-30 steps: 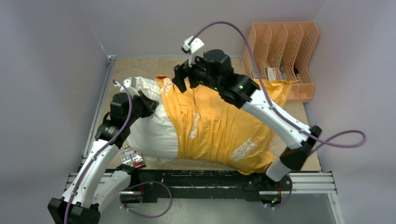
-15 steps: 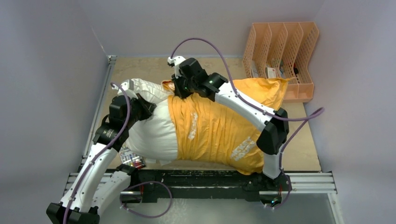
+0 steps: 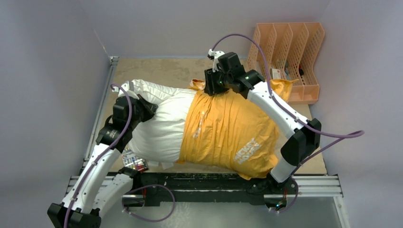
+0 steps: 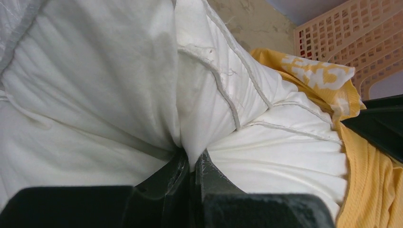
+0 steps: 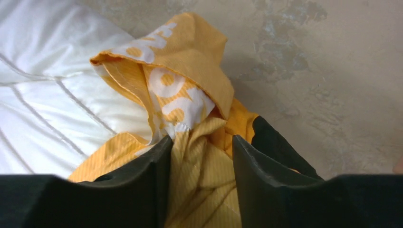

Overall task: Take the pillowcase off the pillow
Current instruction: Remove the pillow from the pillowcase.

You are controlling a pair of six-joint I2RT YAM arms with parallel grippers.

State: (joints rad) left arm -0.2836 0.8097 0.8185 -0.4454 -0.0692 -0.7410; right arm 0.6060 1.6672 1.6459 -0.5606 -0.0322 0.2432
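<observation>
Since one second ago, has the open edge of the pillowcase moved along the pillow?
Yes. The pillowcase has slid its open edge to the right, toward the peach file rack, baring more of the white pillow. The right gripper is letting go of that edge.

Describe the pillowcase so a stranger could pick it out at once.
Find the big white pillow lying across the table. The pillowcase is the orange-yellow cover sleeved over its right half. Unlike the rigid peach file rack at the far right corner, it is wrinkled fabric with white print.
</observation>
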